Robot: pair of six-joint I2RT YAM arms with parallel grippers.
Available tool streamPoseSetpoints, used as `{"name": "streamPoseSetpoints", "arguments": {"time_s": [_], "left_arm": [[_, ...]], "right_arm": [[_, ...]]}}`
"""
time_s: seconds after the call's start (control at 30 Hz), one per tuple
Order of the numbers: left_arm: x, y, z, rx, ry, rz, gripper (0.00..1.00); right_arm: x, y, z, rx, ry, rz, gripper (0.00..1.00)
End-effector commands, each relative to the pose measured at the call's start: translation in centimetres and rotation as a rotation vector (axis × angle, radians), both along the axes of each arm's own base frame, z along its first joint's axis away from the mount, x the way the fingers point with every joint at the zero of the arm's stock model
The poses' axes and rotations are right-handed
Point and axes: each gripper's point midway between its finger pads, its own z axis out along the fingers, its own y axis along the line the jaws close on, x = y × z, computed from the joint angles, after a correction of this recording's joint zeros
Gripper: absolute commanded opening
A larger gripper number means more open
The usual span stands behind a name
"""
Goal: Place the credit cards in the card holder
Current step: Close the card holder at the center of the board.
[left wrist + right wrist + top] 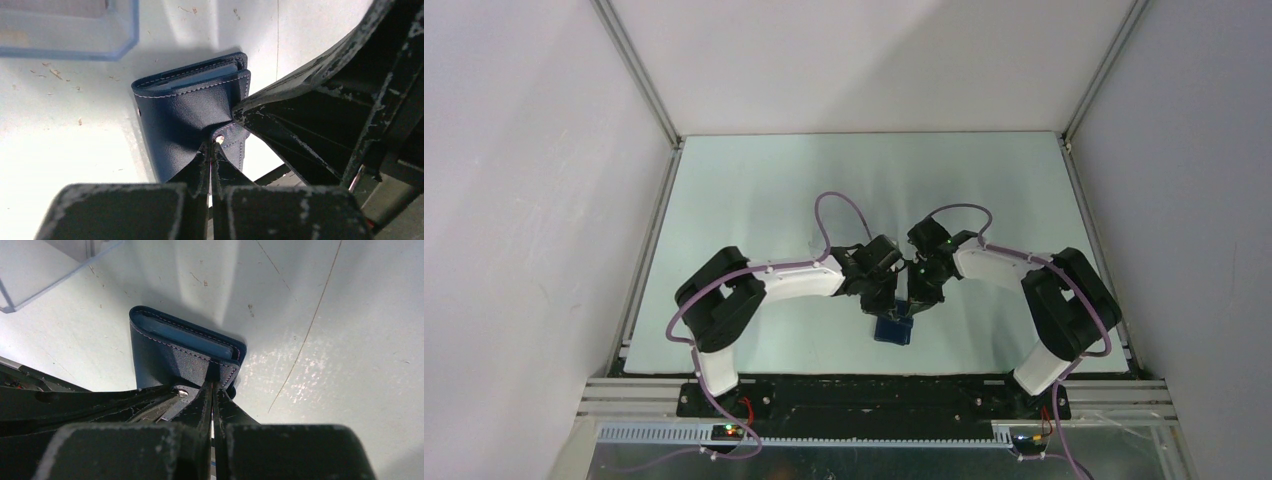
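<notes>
1. Pinching the flap of the card holder (182,117), my left gripper (212,145) is clamped tight.
2. My right gripper (212,380) is clenched on its stitched edge.
3. The card holder, folded, is at the near middle of the table (754,200).

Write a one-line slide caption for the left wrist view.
Left gripper and right gripper both pinch the right side of the navy card holder.

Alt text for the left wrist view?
The left gripper, fingers shut, pinches a flap of the navy card holder; the right gripper grips the holder's edge from the right. White table beneath.
</notes>
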Motion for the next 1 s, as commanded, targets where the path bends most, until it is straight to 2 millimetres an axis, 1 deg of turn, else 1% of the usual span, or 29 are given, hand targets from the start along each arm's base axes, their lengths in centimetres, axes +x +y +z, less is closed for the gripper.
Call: {"name": "streamPoseSetpoints", "arguments": {"time_s": [0.0,0.13,0.3,0.47,0.6,0.73,0.8,0.97], "left_arm": [[-0.3,1.7,0.5,0.074,-0.017,-0.023,0.0],[-0.9,1.6,0.1,0.084,-0.006,-0.032,0.0],[-1.1,1.9,-0.9,0.11,0.005,-0.025,0.0],[-0.6,1.2,-0.6,0.1,-0.007,-0.034,0.0],[-0.5,0.4,-0.3,0.082,-0.006,-0.054,0.0],[-0.8,0.0,-0.1,0.073,-0.004,-0.069,0.0],[-1.0,-0.1,-0.2,0.073,-0.001,-0.077,0.0],[-1.3,-0.3,-0.4,0.078,0.003,-0.084,0.0]], "right_arm": [[0.0,-3.2,-3.6,-0.187,-0.012,-0.011,0.0],[0.0,-3.1,-3.5,-0.178,-0.012,-0.011,0.0],[0.0,-2.2,-3.0,-0.13,-0.015,0.004,0.0],[0.0,-1.0,-2.1,-0.061,-0.018,0.017,0.0],[0.0,-0.7,-2.0,-0.042,-0.01,0.018,0.0],[0.0,-0.6,-1.8,-0.025,-0.004,0.017,0.0],[0.1,-0.3,-1.5,-0.005,-0.007,0.016,0.0],[0.5,0.5,0.3,0.072,-0.034,0.014,0.0]]}}
